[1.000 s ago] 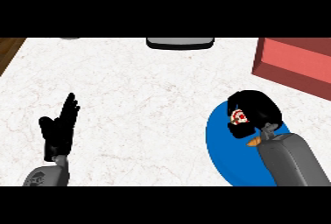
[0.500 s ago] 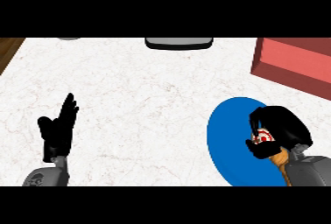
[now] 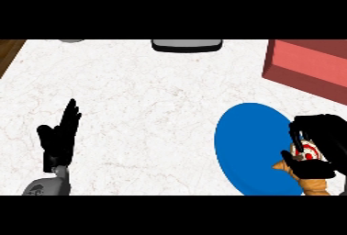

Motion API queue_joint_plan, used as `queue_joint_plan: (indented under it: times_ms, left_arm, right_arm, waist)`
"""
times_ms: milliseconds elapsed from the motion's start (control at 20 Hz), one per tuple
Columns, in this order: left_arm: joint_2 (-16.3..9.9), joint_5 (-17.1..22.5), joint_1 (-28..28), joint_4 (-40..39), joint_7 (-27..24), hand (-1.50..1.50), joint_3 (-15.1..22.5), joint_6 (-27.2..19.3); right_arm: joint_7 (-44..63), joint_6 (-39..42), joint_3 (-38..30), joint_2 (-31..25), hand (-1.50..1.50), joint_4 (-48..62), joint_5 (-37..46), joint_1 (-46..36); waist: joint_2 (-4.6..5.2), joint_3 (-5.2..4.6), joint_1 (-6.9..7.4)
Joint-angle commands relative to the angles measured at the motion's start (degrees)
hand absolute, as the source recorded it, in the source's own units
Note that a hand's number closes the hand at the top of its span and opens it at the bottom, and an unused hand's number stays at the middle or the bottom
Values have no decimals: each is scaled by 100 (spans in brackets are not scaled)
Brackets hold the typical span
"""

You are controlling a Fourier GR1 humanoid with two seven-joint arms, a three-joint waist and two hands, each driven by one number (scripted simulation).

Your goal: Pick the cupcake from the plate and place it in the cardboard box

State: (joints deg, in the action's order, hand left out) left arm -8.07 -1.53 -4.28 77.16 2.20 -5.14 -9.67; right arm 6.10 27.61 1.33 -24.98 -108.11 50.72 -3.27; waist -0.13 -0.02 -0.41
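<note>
Head view: the right hand (image 3: pixel 318 151), fingers curled round the cupcake (image 3: pixel 308 151), has drawn back toward the blue plate's (image 3: pixel 251 147) right edge, away from the cardboard box (image 3: pixel 308 64). Transfer remains outstanding. The left hand (image 3: pixel 59 137) is open above the desk (image 3: pixel 149 101).
</note>
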Motion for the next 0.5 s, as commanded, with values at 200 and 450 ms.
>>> queue_joint_plan:
  times_ms: [200,450]
  left_arm:
    - [155,-155,368,297,12,0,159,-152]
    - [142,-119,135,386,330,0,181,-95]
  right_arm:
    - [739,949,-1472,16,150,-1946,-1345,-224]
    - [1670,1729,-2277,-232,150,-1831,-2199,-1452]
  waist:
    - [-34,-4,-43]
    - [-7,-4,37]
